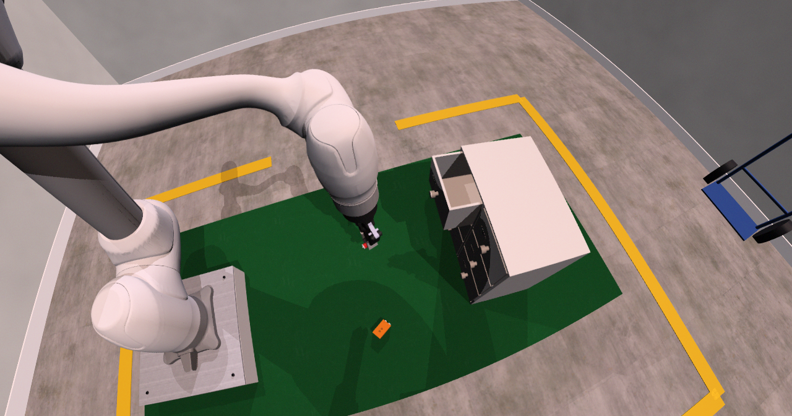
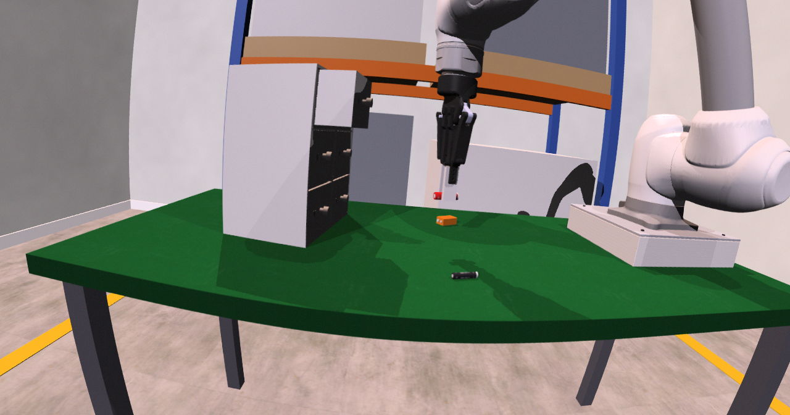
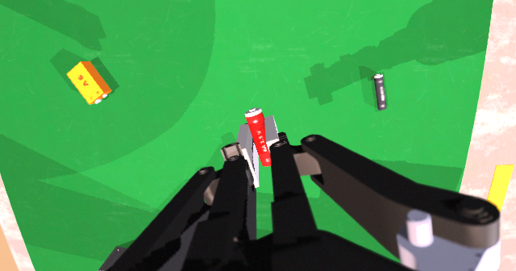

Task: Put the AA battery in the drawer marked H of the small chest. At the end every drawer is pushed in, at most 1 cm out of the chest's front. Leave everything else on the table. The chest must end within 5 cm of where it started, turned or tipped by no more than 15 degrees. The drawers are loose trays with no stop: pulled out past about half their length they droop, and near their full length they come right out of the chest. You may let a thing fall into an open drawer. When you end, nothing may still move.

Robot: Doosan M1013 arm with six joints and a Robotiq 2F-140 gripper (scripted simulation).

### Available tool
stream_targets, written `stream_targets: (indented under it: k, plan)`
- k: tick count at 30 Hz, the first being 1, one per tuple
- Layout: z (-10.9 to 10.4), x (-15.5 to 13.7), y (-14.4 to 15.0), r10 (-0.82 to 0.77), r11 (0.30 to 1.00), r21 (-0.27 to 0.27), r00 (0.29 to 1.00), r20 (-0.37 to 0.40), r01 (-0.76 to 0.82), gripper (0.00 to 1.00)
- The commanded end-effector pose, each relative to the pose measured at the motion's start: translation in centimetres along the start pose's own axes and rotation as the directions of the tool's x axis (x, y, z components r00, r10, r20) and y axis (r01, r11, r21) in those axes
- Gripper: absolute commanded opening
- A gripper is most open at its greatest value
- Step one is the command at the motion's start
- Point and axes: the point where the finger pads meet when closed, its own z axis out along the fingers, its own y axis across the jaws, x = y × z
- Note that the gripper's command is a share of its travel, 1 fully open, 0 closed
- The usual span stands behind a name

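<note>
My gripper [image 3: 260, 134] is shut on a red AA battery [image 3: 258, 137], which lies crosswise between the white finger pads with its capped end sticking out. It hangs well above the green table, left of the chest in the overhead view [image 1: 369, 241] and right of it in the side view [image 2: 448, 191]. The small white chest [image 1: 517, 214] has dark drawers with pale knobs. Its top left drawer [image 1: 455, 190] is pulled out and looks empty; it also shows in the side view [image 2: 342, 100]. The other drawers sit flush. I cannot read the drawer letters.
An orange 9V battery [image 1: 382, 328] lies on the table, also in the wrist view [image 3: 89, 82]. A small black battery [image 2: 464, 275] lies nearer the table's curved edge, also in the wrist view [image 3: 380, 91]. The robot's grey base plate [image 1: 193, 330] sits at one table corner.
</note>
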Motion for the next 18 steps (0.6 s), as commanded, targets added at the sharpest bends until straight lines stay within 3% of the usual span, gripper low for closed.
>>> stream_targets:
  k: [1, 5, 7, 8, 12, 18]
  plan:
    - [0.0, -0.4, -0.3, -0.275, 0.961, -0.013, 0.961, 0.007, 0.275, 0.06]
    - [0.0, -0.8, -0.6, -0.465, 0.885, -0.001, 0.885, 0.005, 0.465, 0.06]
    - [0.0, -0.8, -0.6, -0.465, 0.885, -0.001, 0.885, 0.005, 0.465, 0.06]
    - [0.0, -0.9, -0.6, -0.592, 0.806, 0.002, 0.806, 0.004, 0.592, 0.06]
    - [0.0, -1.4, -0.9, -0.727, 0.686, 0.013, 0.686, -0.004, 0.727, 0.06]
    - [0.0, -2.1, -1.4, -0.9, 0.435, 0.024, 0.436, -0.021, 0.9, 0.06]
